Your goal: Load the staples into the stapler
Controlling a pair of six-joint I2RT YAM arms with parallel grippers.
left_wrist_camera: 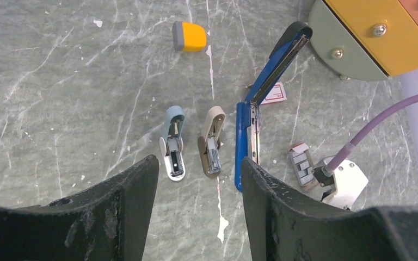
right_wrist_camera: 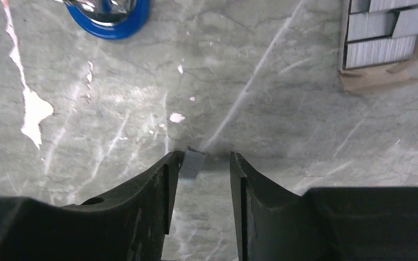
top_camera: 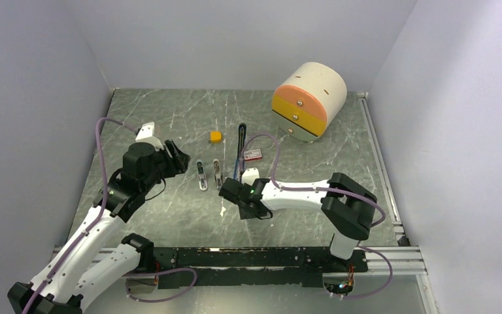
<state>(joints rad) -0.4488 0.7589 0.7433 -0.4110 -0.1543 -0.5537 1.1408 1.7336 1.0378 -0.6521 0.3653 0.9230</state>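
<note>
From above, the left gripper (top_camera: 180, 159) hovers left of the open blue metal stapler (top_camera: 240, 145), and the right gripper (top_camera: 230, 190) sits low at its near end. The left wrist view shows black fingers (left_wrist_camera: 125, 206) spread, holding nothing. In the right wrist view, parted jaws flank a short grey staple strip (right_wrist_camera: 191, 163) touching one finger only; the silver-grey ribbed block of staples (right_wrist_camera: 381, 51) lies in its brown cardboard tray (right_wrist_camera: 381, 81).

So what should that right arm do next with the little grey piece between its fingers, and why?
Probably close the right gripper a little more. The small grey staple strip lies against one finger, with a visible gap to the other finger, so it does not look clamped yet. Lifting now towards the open blue stapler would likely leave it behind.
</note>
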